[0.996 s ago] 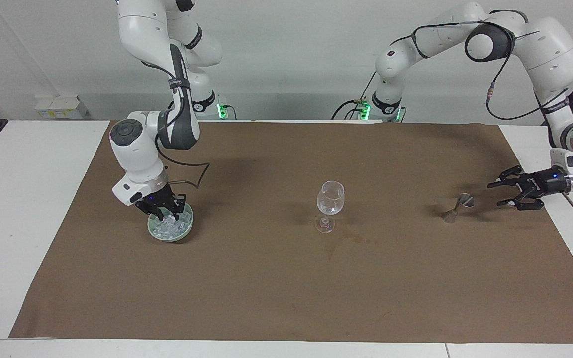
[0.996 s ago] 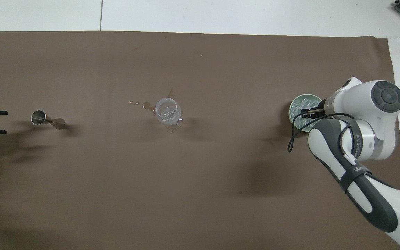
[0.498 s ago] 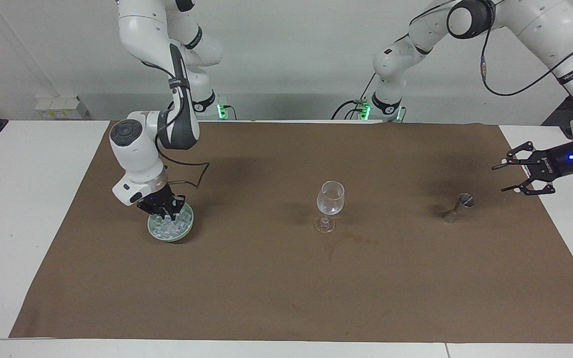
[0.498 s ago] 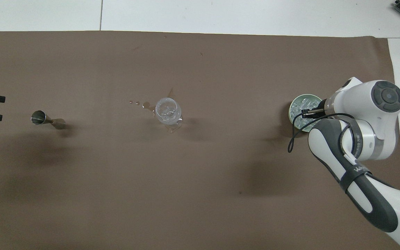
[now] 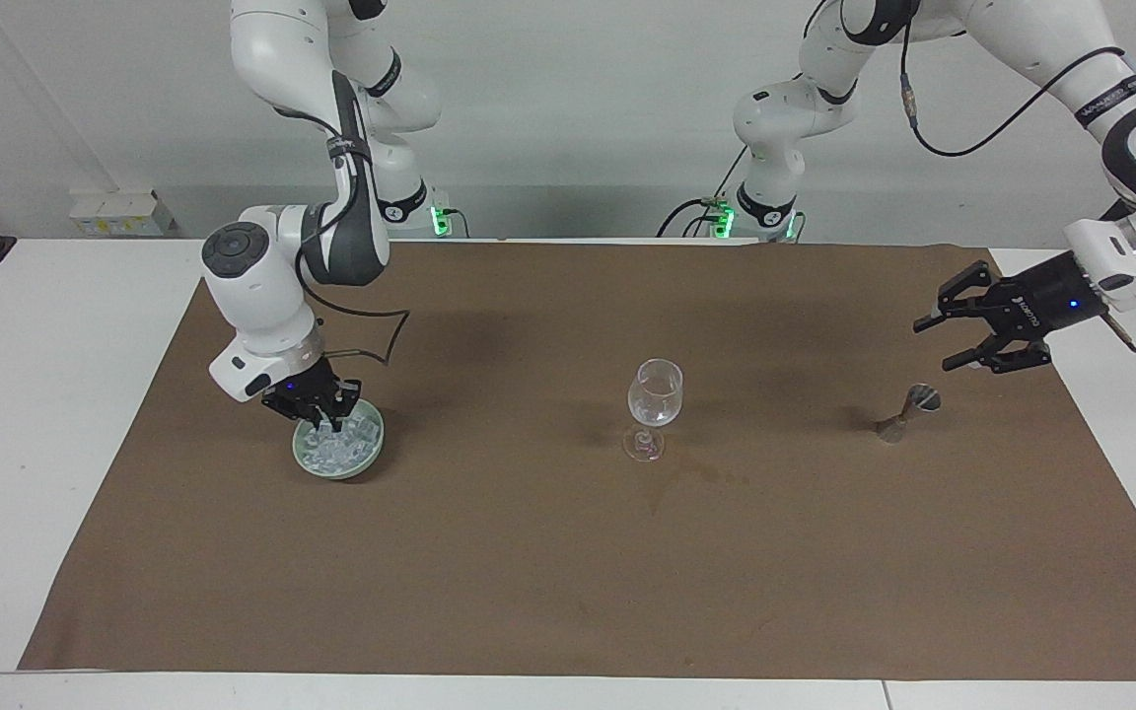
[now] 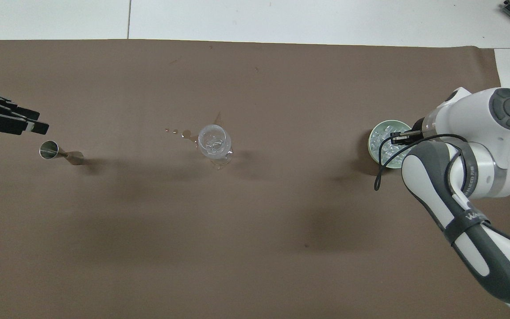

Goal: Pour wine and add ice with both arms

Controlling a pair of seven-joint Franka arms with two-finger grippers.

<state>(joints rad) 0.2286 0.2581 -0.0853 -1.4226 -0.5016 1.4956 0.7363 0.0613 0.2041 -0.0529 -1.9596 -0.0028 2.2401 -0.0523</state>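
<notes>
Lifted off the ice [image 5: 339, 446], right gripper [image 5: 323, 412] pinched shut directly above the heap; left gripper [image 5: 972, 330] swung part-open over the jigger [image 5: 908, 412].

brown mat [image 5: 568, 572]; stemmed glass [image 5: 655, 392]; jigger [image 5: 908, 411]; green bowl [image 5: 304, 460].

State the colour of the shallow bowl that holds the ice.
Pale green; the bowl shows best in the overhead view, with the ice heaped inside.

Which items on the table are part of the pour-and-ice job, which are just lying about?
Job: ice in green bowl; wine glass; jigger; right gripper, shut over the ice; left gripper over the jigger.
Lying about: brown mat; small boxes.
</notes>
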